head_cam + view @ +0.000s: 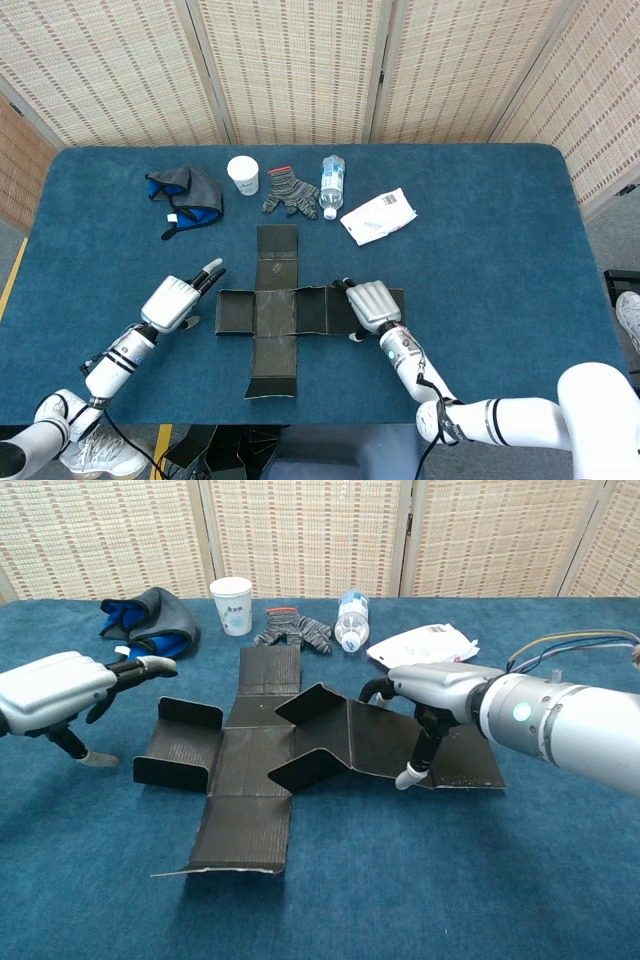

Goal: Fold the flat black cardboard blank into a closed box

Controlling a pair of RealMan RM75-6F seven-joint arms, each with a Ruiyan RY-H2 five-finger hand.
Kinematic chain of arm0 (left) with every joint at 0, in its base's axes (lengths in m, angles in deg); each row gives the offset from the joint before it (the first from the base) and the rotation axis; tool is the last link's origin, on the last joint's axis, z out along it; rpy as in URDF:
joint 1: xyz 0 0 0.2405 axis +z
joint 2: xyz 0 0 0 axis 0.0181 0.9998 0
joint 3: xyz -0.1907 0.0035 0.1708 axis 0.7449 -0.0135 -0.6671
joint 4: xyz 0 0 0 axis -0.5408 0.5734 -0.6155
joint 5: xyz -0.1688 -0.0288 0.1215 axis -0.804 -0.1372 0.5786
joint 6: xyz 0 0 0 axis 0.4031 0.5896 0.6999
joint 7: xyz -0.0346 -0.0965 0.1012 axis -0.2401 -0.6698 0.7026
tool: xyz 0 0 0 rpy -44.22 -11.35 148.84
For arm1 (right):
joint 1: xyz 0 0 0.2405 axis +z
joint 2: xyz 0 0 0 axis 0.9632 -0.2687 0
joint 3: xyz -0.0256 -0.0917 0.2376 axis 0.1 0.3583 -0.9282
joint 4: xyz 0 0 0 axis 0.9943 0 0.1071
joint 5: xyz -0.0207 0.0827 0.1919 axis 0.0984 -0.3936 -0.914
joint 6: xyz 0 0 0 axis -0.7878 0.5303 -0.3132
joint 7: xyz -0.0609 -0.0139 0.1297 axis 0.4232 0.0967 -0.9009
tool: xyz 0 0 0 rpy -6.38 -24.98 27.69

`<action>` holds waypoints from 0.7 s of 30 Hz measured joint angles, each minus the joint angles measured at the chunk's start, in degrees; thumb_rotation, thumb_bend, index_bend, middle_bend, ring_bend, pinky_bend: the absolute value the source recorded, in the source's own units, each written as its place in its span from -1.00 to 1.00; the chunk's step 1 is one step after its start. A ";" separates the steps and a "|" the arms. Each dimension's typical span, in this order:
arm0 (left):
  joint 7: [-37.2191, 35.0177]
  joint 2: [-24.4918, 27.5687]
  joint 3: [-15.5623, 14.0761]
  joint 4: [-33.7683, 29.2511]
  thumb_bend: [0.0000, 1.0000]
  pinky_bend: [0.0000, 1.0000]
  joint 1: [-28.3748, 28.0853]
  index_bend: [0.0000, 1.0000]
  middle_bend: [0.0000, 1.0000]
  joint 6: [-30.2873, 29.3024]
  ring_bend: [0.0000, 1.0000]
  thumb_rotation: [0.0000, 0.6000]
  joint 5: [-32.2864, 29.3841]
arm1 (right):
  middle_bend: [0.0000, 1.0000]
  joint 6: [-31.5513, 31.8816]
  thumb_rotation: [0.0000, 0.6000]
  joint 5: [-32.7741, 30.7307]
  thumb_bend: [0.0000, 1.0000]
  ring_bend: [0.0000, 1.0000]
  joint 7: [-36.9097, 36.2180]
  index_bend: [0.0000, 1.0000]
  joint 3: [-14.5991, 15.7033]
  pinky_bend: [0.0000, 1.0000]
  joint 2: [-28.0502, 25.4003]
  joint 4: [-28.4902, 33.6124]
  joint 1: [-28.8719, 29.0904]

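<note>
Resting palm-down on the right panel of the black cardboard blank [290, 312], right hand [368, 304] has fingers together, thumb tip on the table [500, 260]. Left hand [178, 297] hovers just left of it, fingers extended, holding nothing. Blank lies table-centre, flaps partly raised.

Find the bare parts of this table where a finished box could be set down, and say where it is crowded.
Free: the whole right side of the table, beyond the white packet and right hand; also the near edge right of the cardboard. Crowded: the far row of cloth, cup, glove and bottle, and around the left hand.
</note>
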 measured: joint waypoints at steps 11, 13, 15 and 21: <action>-3.92 -4.04 0.33 1.18 -0.81 0.78 -1.66 -1.00 -1.00 1.08 0.26 1.00 -2.19 | -0.46 -0.74 1.00 1.36 -0.85 0.67 -1.80 -0.56 -0.06 0.86 0.03 0.02 0.06; -5.43 -4.20 0.60 0.06 -0.81 0.78 -1.81 -1.00 -1.00 1.38 0.25 1.00 -2.87 | -0.46 -0.91 1.00 1.67 -0.85 0.67 -1.83 -0.56 -0.16 0.86 -0.06 0.15 0.32; -6.73 -4.18 0.86 -1.27 -0.81 0.78 -1.91 -1.00 -1.00 1.66 0.25 1.00 -3.48 | -0.46 -1.06 1.00 1.90 -0.85 0.67 -1.73 -0.56 -0.24 0.86 -0.13 0.22 0.61; -10.03 -3.67 1.56 -5.35 -0.81 0.78 -2.14 -1.00 -1.00 3.19 0.22 1.00 -5.64 | -0.46 -1.49 1.00 2.02 -0.85 0.67 -1.14 -0.55 -0.61 0.86 -0.03 0.43 1.74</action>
